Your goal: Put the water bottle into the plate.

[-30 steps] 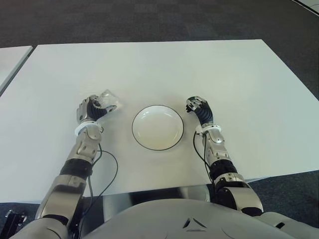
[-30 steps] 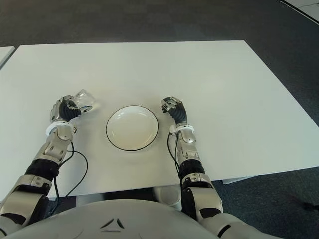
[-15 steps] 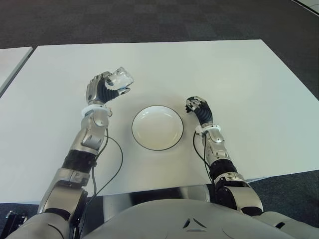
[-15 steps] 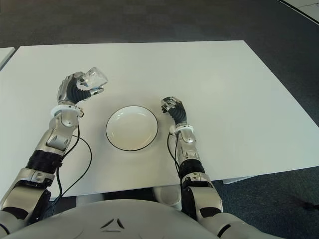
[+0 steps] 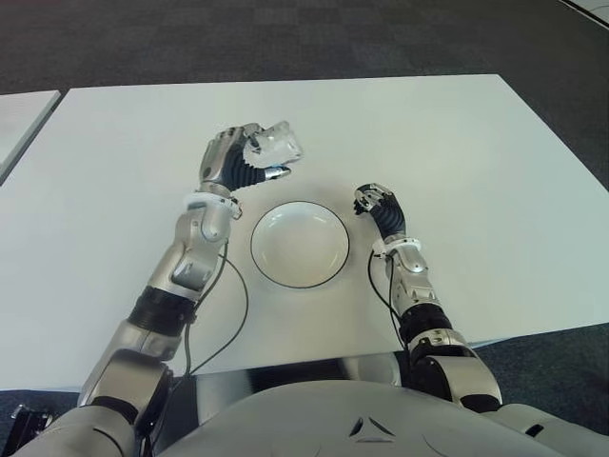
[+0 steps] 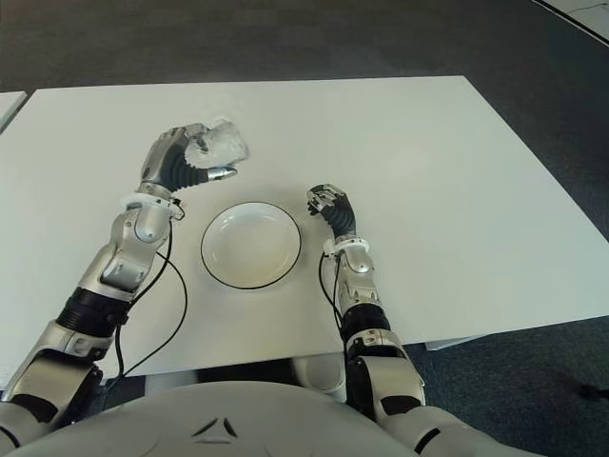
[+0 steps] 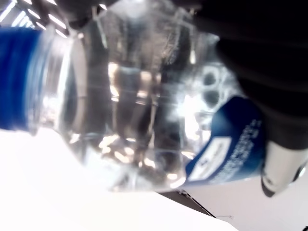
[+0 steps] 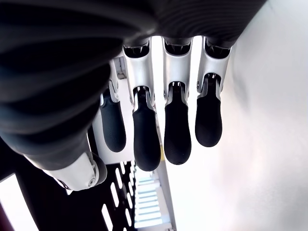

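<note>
The left hand [image 5: 235, 162] is raised above the white rectangular table [image 5: 457, 152], its dark fingers wrapped tight around a clear plastic water bottle with a blue cap and blue label [image 5: 274, 147]. In the left eye view the bottle shows left of centre in the upper half of the frame, just above the upper-left rim of the round white plate with a thin dark edge [image 5: 301, 244], which lies near the middle of the frame. The left wrist view shows the bottle [image 7: 144, 106] lying crosswise in the grip, with the blue cap at one end and the label under the fingers. The plate holds nothing, and nothing stands between bottle and plate. The right hand [image 5: 381, 208] shows just right of the plate, its fingers [image 8: 177, 130] loosely curled, holding nothing. A thin black cable [image 5: 228, 314] hangs along the left forearm. Dark carpeted floor [image 5: 285, 38] fills the top of the frame beyond the table
</note>
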You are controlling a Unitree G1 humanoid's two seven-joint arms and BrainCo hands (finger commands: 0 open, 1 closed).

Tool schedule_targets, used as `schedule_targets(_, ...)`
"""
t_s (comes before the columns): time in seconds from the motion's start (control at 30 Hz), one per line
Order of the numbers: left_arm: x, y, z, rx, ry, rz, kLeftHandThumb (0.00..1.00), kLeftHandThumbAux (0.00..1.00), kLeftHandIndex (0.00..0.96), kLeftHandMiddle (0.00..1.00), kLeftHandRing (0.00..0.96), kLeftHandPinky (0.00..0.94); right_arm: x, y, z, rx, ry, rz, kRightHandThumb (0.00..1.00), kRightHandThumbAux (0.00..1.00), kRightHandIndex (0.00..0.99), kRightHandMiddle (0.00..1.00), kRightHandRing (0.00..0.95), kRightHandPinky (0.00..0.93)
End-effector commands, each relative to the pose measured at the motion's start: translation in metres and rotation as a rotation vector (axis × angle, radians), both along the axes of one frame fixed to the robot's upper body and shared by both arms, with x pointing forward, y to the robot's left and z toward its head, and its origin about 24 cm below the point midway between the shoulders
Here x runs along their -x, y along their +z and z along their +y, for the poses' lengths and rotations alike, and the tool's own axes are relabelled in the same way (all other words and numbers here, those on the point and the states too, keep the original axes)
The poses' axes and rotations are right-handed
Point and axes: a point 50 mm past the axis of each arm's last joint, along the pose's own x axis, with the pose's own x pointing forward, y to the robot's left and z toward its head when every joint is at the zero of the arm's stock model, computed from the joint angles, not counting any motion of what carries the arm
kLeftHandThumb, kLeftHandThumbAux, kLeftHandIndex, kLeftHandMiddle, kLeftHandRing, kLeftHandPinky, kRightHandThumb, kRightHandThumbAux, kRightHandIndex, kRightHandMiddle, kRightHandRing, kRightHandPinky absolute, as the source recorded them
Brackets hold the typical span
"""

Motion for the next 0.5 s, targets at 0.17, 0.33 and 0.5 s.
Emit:
schedule_targets(0.17,0.014,-0.014,-0.027,-0.054,-0.170,0.037,0.851,0.670,0.394,0.530,0.848,0.808,0.027,-0.038,-0.004,0.034,-0.005,0.212,0.703,0.729,0.433,0.627,0.603,0.585)
schedule_targets(0.33,0.021,-0.016,-0.035,-0.063,-0.233,0.069,0.851,0.670,0.394,0.529,0.845,0.803,0.028,-0.037,-0.004,0.047,0.000,0.204,0.704,0.729,0.433,0.627,0.607,0.590)
schedule_targets(0.5,0.027,-0.019,-0.039,-0.071,-0.272,0.105,0.851,0.670,0.394,0.528,0.840,0.800,0.027,-0.037,-0.004,0.032,0.000,0.201,0.703,0.730,0.433,0.634,0.613,0.594)
